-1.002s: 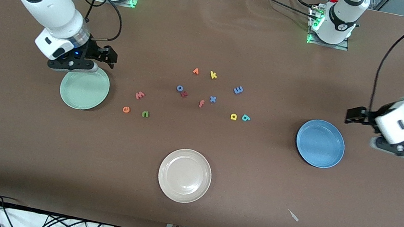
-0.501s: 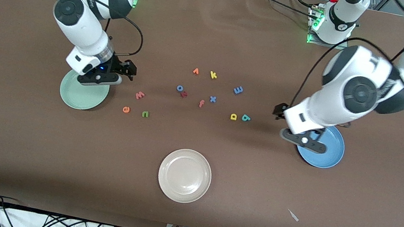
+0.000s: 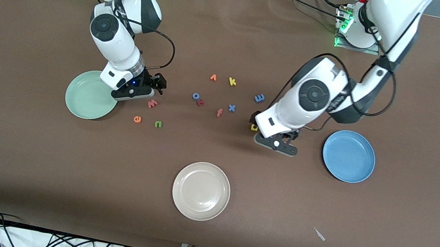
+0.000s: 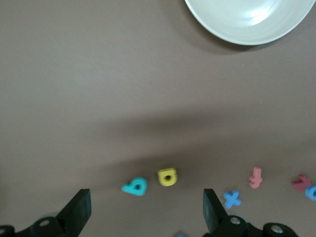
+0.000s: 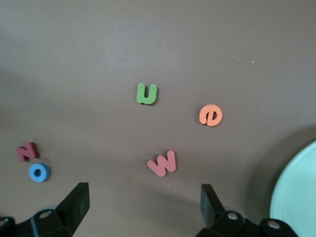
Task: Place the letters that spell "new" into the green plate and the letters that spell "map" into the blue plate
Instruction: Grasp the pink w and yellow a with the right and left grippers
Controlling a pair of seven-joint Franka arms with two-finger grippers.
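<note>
Salmon w [image 3: 152, 103], orange e [image 3: 137, 119] and green n [image 3: 158, 123] lie centre-left of the front view beside the empty green plate [image 3: 86, 99]. The right gripper [image 3: 149, 89] hangs over the w, jaws released. The left gripper [image 3: 267, 125], jaws spread, hides the teal p [image 4: 135, 186] there (yellow a [image 3: 254, 127] half covered); blue m [image 3: 259, 98] sits above, blue plate [image 3: 349, 156] at right.

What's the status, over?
Left pincer open over a and p. Right pincer open by w. Green plate, blue plate empty. Nothing blocking.
</note>
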